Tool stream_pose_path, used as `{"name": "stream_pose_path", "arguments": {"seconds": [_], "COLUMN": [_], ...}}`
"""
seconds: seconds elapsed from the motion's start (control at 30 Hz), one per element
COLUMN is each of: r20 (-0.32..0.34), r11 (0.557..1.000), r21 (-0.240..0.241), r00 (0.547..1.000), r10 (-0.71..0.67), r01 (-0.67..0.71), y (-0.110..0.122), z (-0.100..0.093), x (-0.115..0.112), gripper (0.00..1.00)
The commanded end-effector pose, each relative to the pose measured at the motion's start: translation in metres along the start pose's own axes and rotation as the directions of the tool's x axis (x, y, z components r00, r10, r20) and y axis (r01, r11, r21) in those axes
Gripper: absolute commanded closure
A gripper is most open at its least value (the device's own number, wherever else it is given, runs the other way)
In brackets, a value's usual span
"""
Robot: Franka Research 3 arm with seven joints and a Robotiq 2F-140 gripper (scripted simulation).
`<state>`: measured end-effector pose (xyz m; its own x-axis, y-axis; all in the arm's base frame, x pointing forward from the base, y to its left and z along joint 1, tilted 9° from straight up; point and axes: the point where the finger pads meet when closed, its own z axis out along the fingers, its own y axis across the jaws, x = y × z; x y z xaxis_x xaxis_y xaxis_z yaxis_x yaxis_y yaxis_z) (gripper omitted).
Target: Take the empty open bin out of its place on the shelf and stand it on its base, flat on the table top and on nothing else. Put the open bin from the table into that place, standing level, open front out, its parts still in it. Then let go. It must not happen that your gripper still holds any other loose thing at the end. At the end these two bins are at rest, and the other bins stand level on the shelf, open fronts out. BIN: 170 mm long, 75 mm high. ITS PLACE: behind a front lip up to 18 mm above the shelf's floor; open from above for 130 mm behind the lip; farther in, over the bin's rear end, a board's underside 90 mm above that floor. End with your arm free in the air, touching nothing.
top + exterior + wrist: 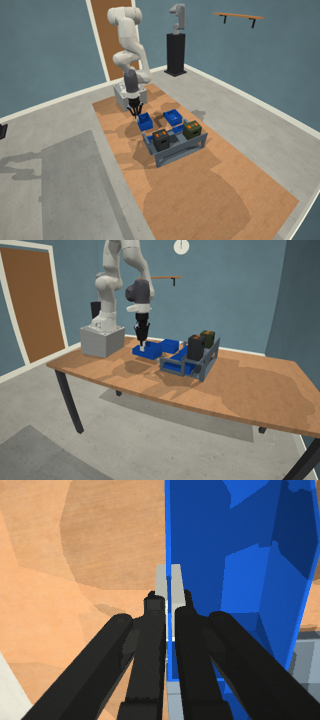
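1. Pincer (pixel 137 119) (pixel 142 348) (pixel 168 579) grips a side wall of the empty blue bin (pixel 145 125) (pixel 154 352) (pixel 245 510), already off the shelf (pixel 178 146) (pixel 203 373) (pixel 306 660).
2. Left: stand it on the worktop (pixel 196 191) (pixel 144 384) (pixel 115 540), load the other bin (pixel 173 117) (pixel 170 346), release, withdraw.

In the top view, the shelf (pixel 180 146) (pixel 212 351) (pixel 306 660) stood on the table (pixel 193 193) (pixel 245 384) (pixel 115 545); the robot's base block (pixel 142 99) (pixel 113 344) lay beyond it, at the table's far end; between block and shelf were two bins, the left bin (pixel 146 125) (pixel 154 353) (pixel 200 540) beyond the shelf's left part, the right bin (pixel 178 122) (pixel 172 347) beyond its right part; other bins sat in the shelf; on its upper board stood two cases, the left case (pixel 160 142) (pixel 195 348) and the right case (pixel 192 131) (pixel 209 339).
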<state>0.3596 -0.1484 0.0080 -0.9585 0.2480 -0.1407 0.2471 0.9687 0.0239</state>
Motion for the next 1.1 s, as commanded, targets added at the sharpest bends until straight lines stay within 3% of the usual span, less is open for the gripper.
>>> {"name": "stream_pose_path", "arguments": {"seconds": [0.0,0.4,1.07], "r20": [0.017,0.016,0.016], "r11": [0.999,0.999,0.999], "r21": [-0.007,-0.008,-0.008], "r00": [0.999,0.999,0.999], "r10": [-0.036,-0.036,-0.036], "r01": [0.036,0.036,0.036], "y": [-0.001,0.000,0.001], "z": [0.000,0.008,0.044], "x": [-0.005,-0.005,-0.005], "gripper": [1.00,1.00,1.00]}}
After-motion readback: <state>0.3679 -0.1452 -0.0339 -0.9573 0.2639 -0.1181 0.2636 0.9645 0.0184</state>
